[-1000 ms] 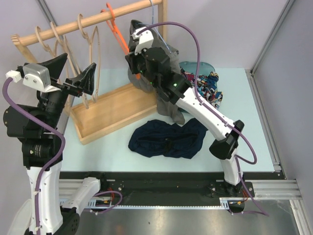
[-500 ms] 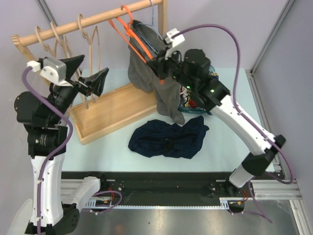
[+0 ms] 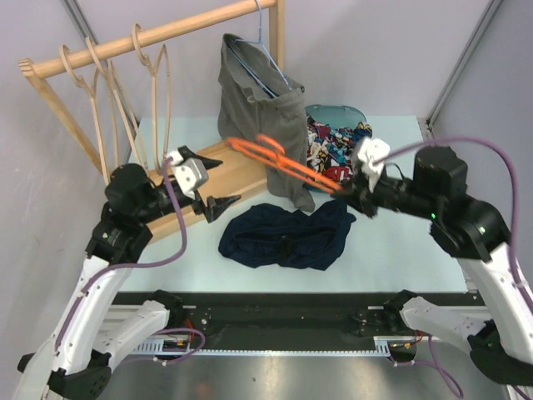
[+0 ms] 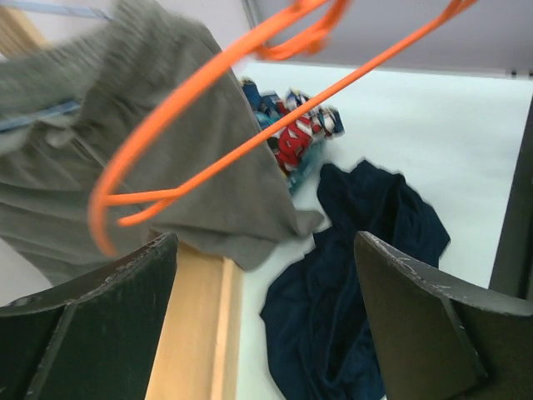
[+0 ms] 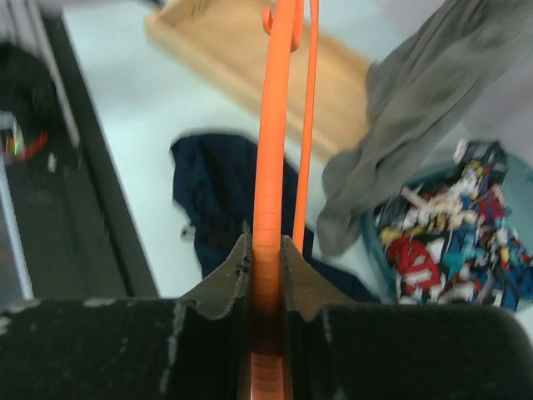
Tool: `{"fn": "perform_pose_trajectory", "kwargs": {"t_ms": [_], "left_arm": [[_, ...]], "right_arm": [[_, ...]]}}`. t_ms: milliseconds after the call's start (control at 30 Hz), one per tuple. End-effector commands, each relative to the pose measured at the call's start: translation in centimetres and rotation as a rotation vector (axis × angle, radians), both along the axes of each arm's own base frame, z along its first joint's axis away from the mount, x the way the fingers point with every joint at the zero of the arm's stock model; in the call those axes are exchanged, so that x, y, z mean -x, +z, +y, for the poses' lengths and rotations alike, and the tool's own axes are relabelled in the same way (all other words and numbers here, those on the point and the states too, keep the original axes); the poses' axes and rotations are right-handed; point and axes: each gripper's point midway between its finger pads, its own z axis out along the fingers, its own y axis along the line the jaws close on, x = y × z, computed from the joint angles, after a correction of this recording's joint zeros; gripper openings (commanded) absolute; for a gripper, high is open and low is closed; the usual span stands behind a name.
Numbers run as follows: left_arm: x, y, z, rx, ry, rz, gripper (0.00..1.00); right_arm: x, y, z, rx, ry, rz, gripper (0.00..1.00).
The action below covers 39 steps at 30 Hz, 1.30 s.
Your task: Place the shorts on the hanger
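Observation:
The navy shorts point(image 3: 287, 237) lie crumpled on the table front centre; they also show in the left wrist view point(image 4: 358, 275) and the right wrist view point(image 5: 225, 192). My right gripper point(image 3: 356, 200) is shut on the orange hanger point(image 3: 287, 162) and holds it in the air above the shorts, stretched out to the left. In the right wrist view the hanger point(image 5: 271, 167) runs straight out from between the shut fingers point(image 5: 226, 287). My left gripper point(image 3: 212, 182) is open and empty, left of the shorts over the wooden base. The hanger crosses the top of the left wrist view point(image 4: 208, 162).
Grey shorts point(image 3: 262, 108) hang on a blue wire hanger point(image 3: 265, 50) from the wooden rail point(image 3: 150, 37), beside pale wooden hangers point(image 3: 137, 75). The rack's wooden base point(image 3: 171, 217) lies left of the navy shorts. A teal basket point(image 3: 354, 112) of patterned clothes point(image 3: 337, 146) sits behind.
My right gripper has pulled the orange hanger off the rail and carried it down and right over the table. My left arm has swung down and right toward the shorts.

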Motion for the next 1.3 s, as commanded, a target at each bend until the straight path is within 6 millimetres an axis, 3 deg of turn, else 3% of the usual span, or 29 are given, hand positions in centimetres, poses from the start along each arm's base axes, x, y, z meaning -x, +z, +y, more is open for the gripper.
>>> {"fn": "perform_pose_trajectory", "kwargs": {"t_ms": [0, 33, 67, 233, 333, 433, 633, 733, 767, 833, 867, 933, 967, 1067, 1167, 1267], "left_arm": [[0.2, -1.9, 0.0, -0.038, -0.015, -0.113, 0.94], [0.3, -4.1, -0.2, -0.068, -0.038, -0.104, 0.94], [0.5, -5.0, -0.2, -0.092, -0.057, -0.118, 0.94], [1.6, -11.2, -0.5, -0.243, -0.172, -0.112, 0.93], [1.9, -13.7, -0.8, -0.285, -0.216, -0.096, 0.92], [1.9, -14.9, -1.3, -0.293, -0.254, -0.101, 0.87], [3.2, -16.2, -2.9, -0.277, -0.357, -0.046, 0.67], [3.0, -16.3, -3.1, -0.280, -0.356, -0.051, 0.50], [3.1, -16.7, -3.0, -0.287, -0.361, -0.034, 0.39], [3.3, -16.8, -3.1, -0.294, -0.373, -0.011, 0.27], [3.6, -17.0, -3.0, -0.298, -0.377, 0.014, 0.15], [3.6, -17.0, -2.9, -0.304, -0.369, 0.040, 0.03], [3.7, -17.2, -2.9, -0.308, -0.369, 0.056, 0.00], [3.5, -17.3, -2.7, -0.325, -0.346, 0.076, 0.00], [2.9, -17.4, -2.6, -0.346, -0.317, 0.096, 0.00], [2.1, -17.5, -2.7, -0.376, -0.272, 0.109, 0.00]], "right_arm": [[4.7, -7.7, -2.8, 0.279, 0.170, 0.093, 0.00], [5.6, -9.3, -3.3, 0.320, 0.191, 0.143, 0.00], [6.0, -9.6, -3.3, 0.326, 0.213, 0.156, 0.00], [6.4, -9.2, -3.1, 0.297, 0.241, 0.132, 0.00], [6.8, -9.1, -2.8, 0.288, 0.268, 0.133, 0.00], [6.8, -9.3, -2.4, 0.295, 0.301, 0.121, 0.00], [6.6, -9.0, -1.6, 0.285, 0.338, 0.084, 0.00], [6.5, -8.9, -1.5, 0.293, 0.340, 0.061, 0.00], [6.3, -8.9, -1.5, 0.299, 0.337, 0.055, 0.00], [6.0, -9.1, -1.4, 0.309, 0.339, 0.053, 0.00], [5.8, -9.2, -1.3, 0.312, 0.339, 0.051, 0.00], [5.4, -9.8, -1.0, 0.335, 0.335, 0.071, 0.12], [5.0, -10.0, -0.8, 0.342, 0.327, 0.078, 0.35], [3.9, -10.5, -0.1, 0.356, 0.287, 0.106, 0.67], [3.6, -10.6, 1.4, 0.375, 0.318, 0.085, 0.72], [2.4, -10.7, 3.5, 0.370, 0.313, 0.094, 0.71]]}}
